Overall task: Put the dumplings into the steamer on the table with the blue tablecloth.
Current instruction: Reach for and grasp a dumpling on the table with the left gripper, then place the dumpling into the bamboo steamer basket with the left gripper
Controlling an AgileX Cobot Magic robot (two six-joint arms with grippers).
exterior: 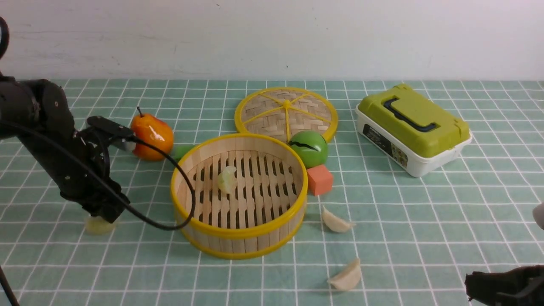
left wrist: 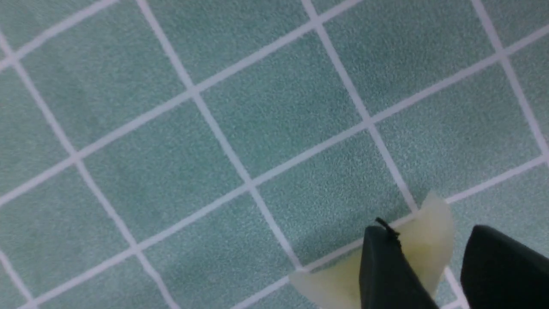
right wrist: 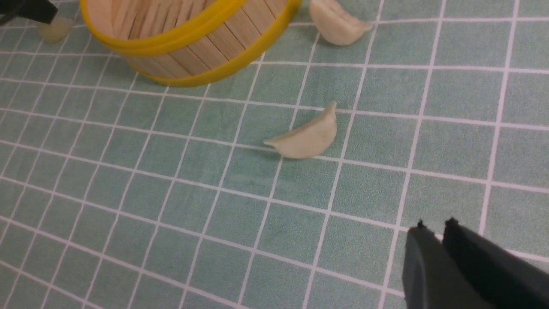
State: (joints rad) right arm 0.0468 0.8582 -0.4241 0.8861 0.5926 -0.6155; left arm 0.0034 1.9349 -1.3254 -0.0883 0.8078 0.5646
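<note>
The bamboo steamer point(exterior: 238, 238) stands mid-table on the blue tablecloth point(exterior: 425, 221) with one pale yellow-green dumpling point(exterior: 227, 178) on its slats. My left gripper point(exterior: 102, 216) reaches down left of the steamer. Its jaws straddle a second yellow-green dumpling point(left wrist: 431, 240) lying on the cloth; one finger point(left wrist: 386, 270) is against it, and a gap remains before the other finger point(left wrist: 502, 266). Two cream dumplings point(exterior: 335, 221) point(exterior: 346, 276) lie right of the steamer. My right gripper point(right wrist: 435, 225) hovers shut and empty at the front right, short of the nearer cream dumpling point(right wrist: 306, 139).
Behind the steamer lie the woven lid point(exterior: 285, 111), a green round fruit point(exterior: 310, 148) and an orange cube point(exterior: 319, 179). An orange-red pear point(exterior: 151, 136) sits just behind my left arm. A white box with a green lid point(exterior: 412, 127) stands at the back right.
</note>
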